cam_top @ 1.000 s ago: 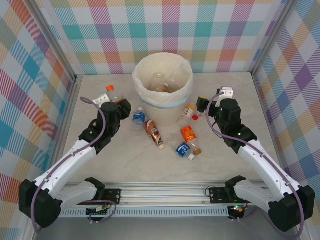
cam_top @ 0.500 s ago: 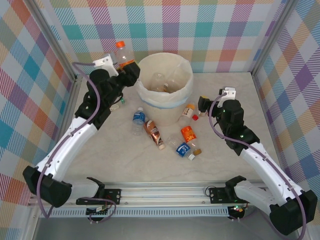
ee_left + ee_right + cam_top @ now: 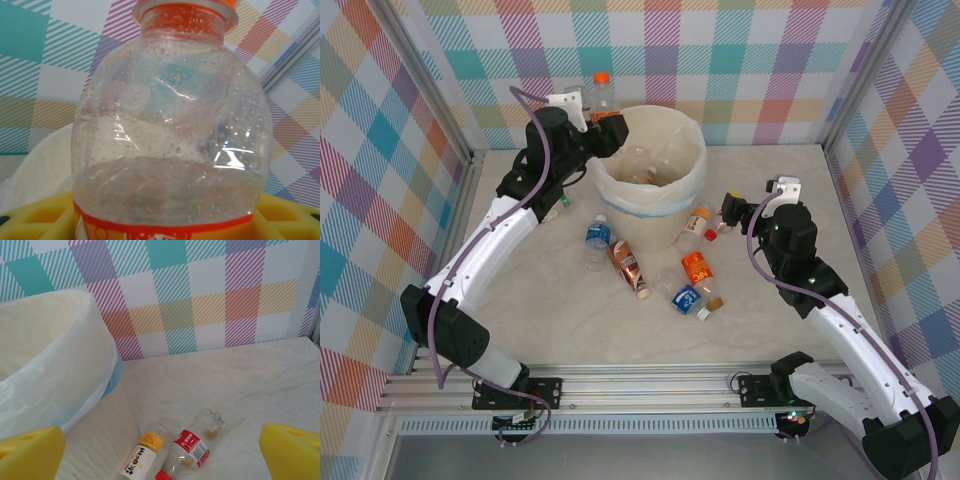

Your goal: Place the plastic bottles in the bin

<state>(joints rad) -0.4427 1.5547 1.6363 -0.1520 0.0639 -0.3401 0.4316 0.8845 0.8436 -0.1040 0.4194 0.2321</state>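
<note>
One orange-capped bottle (image 3: 603,92) stands upright, clamped in the left gripper (image 3: 605,123) above the left rim of the bin (image 3: 656,232), its base cut off in the wrist view. Several bottles (image 3: 628,265) lie before the bin; those inside are hard to make out. Rightmost, the right gripper (image 3: 725,212) holds its jaws wide apart.

Bright, even light — soft shadows; bottle (image 3: 170,125) glints, perhaps slightly blurred.
</note>
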